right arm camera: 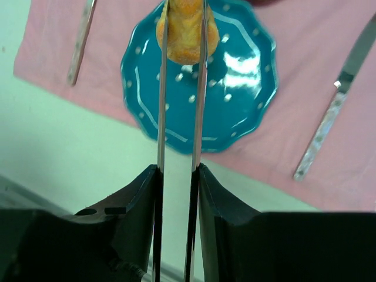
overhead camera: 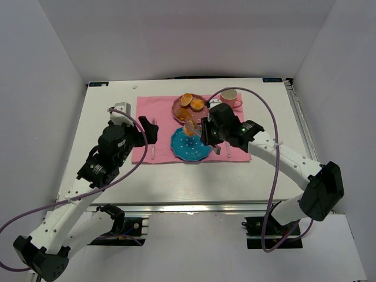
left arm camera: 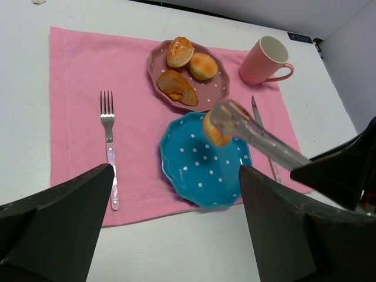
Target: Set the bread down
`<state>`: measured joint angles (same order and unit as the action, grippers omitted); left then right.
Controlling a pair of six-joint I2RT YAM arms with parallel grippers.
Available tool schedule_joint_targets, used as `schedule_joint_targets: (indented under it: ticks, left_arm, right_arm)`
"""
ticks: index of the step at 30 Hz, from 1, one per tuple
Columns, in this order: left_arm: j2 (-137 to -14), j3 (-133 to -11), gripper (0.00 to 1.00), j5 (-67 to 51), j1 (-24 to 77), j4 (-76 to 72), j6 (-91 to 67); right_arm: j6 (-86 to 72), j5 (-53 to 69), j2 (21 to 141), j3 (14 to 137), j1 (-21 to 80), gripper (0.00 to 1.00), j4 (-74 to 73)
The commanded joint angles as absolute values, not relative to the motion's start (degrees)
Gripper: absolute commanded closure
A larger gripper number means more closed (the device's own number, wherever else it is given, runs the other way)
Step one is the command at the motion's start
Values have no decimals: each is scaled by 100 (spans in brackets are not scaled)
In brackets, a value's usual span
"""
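My right hand (right arm camera: 177, 194) is clenched on a pair of metal tongs (right arm camera: 162, 88), both fingers pressed against the outer faces of the two blades. At their far tips the tongs pinch one small golden-orange bread roll (right arm camera: 183, 32). That roll hangs over the far part of the blue polka-dot plate (right arm camera: 235, 76), close to its rim. From the left wrist view it looks lifted off the plate's surface, though I cannot tell by how much.

The other three pieces of bread sit on the pink dotted plate (left arm camera: 218, 94), just beyond the blue one. Two round rolls (left arm camera: 180, 51) lie side by side at the back, and one longer brown pastry (left arm camera: 177, 87) lies in front of them.

Both plates rest on a pink placemat (left arm camera: 76, 88) spread on the white table (overhead camera: 111, 103). A fork (left arm camera: 109, 147) lies on the mat to the left of the blue plate, and a knife (right arm camera: 335, 111) lies to its right. A pink mug (left arm camera: 264, 61) stands at the mat's far right corner, beside the pink plate.

My left hand (overhead camera: 148, 130) is released, its fingers spread wide and holding nothing. It hovers over the left half of the mat, near the fork.
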<state>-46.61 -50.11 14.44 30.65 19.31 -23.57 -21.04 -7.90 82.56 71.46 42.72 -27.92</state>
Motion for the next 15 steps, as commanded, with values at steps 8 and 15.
schedule_joint_targets:
  ticks: [8, 15]
  left_arm:
    - [-4395, -4931, 2, 1538, 3059, 2065, -2355]
    - [-4395, -4939, 2, 1573, 3067, 2109, -2312]
  right_arm:
    - [-2391, -896, 8639, 7075, 4895, 64, -2962]
    - [-2452, -949, 8850, 7242, 4966, 63, -3094]
